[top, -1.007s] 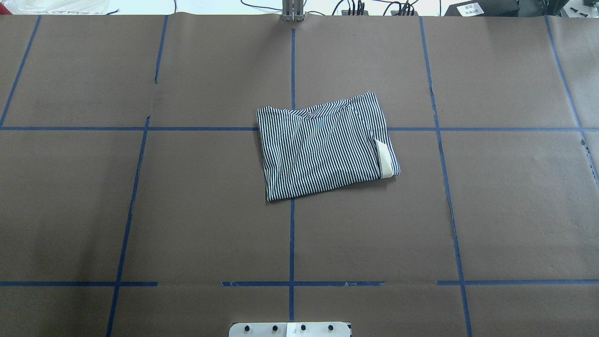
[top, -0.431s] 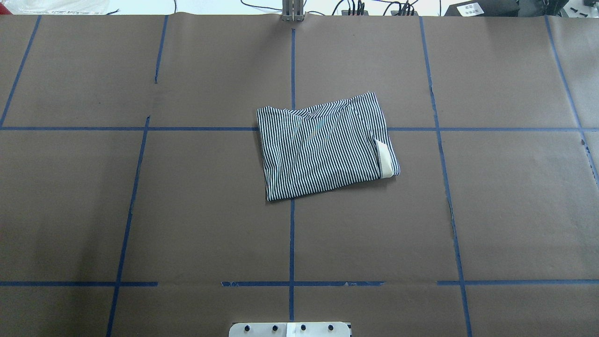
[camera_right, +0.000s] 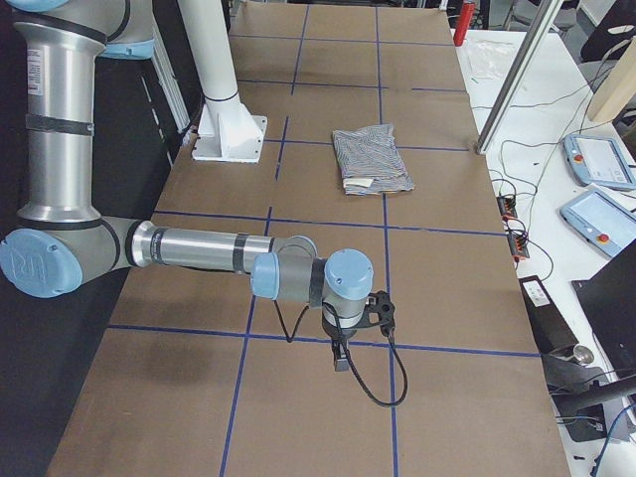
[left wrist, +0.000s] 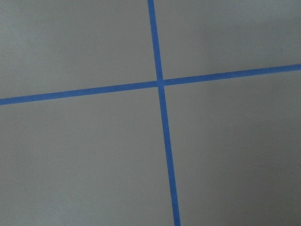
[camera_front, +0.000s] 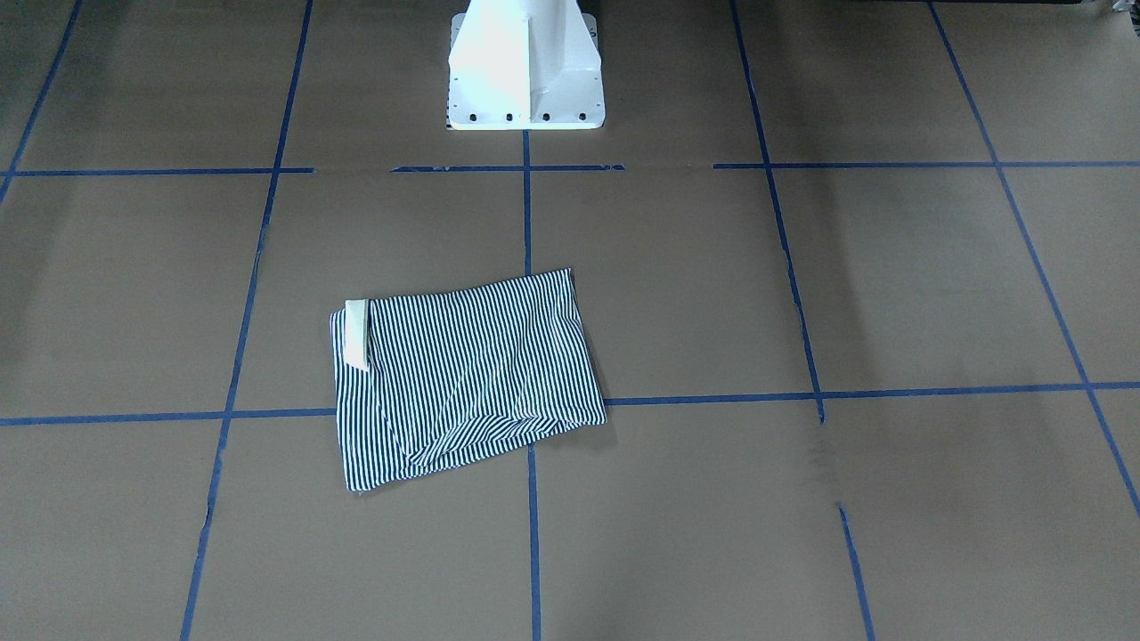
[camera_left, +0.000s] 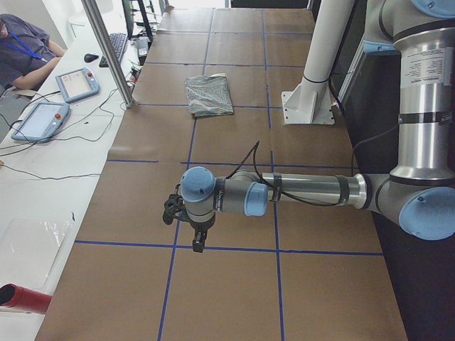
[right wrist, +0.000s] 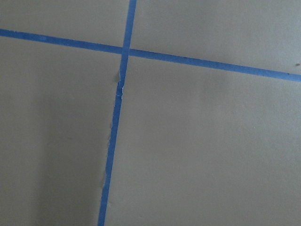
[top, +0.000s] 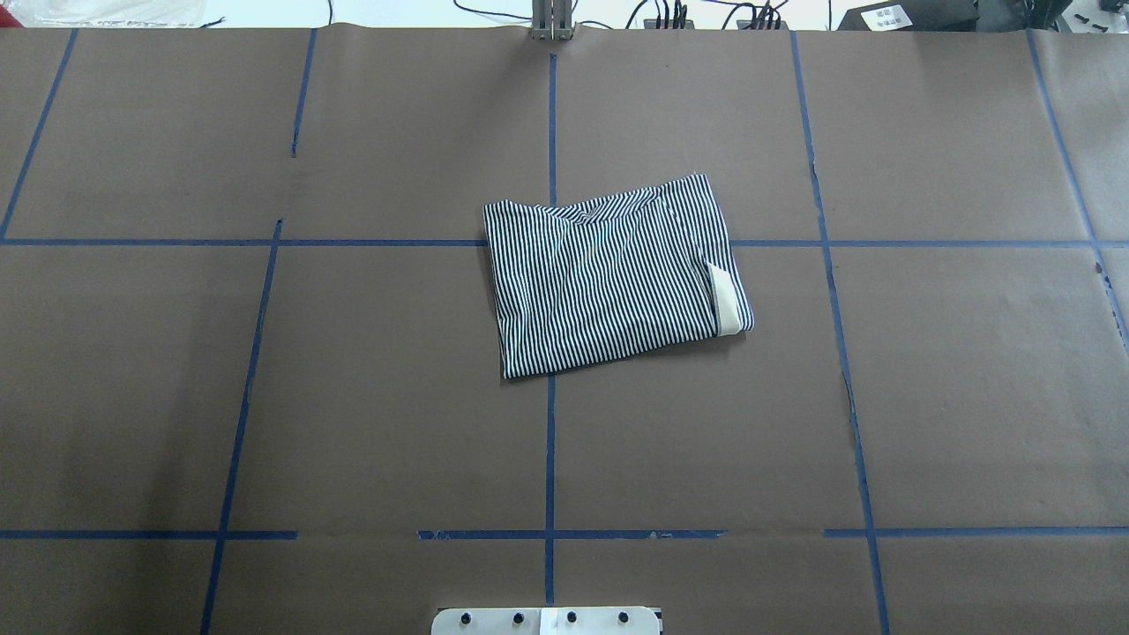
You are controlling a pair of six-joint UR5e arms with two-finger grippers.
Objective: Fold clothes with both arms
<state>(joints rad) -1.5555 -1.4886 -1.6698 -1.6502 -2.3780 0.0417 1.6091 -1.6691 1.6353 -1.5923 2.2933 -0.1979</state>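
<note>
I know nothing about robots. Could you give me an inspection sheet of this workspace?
Surface: brown paper-covered table with blue tape grid.
Job's things: navy-and-white striped shirt folded into a rectangle, cream collar showing at one edge.
Clutter: nothing seen.
Claws: left claw and right claw hang over bare paper, far from the shirt; open or shut, cannot tell.
Cables: black cable loops beside the right claw.
Surroundings: white pedestal; handheld control tablets; a seated person.

Even, diffuse light from above leaves faint soft shadows on the brown paper [top: 397,397]; the white pedestal [camera_front: 525,53] glares, and both wrist views look slightly soft.
</note>
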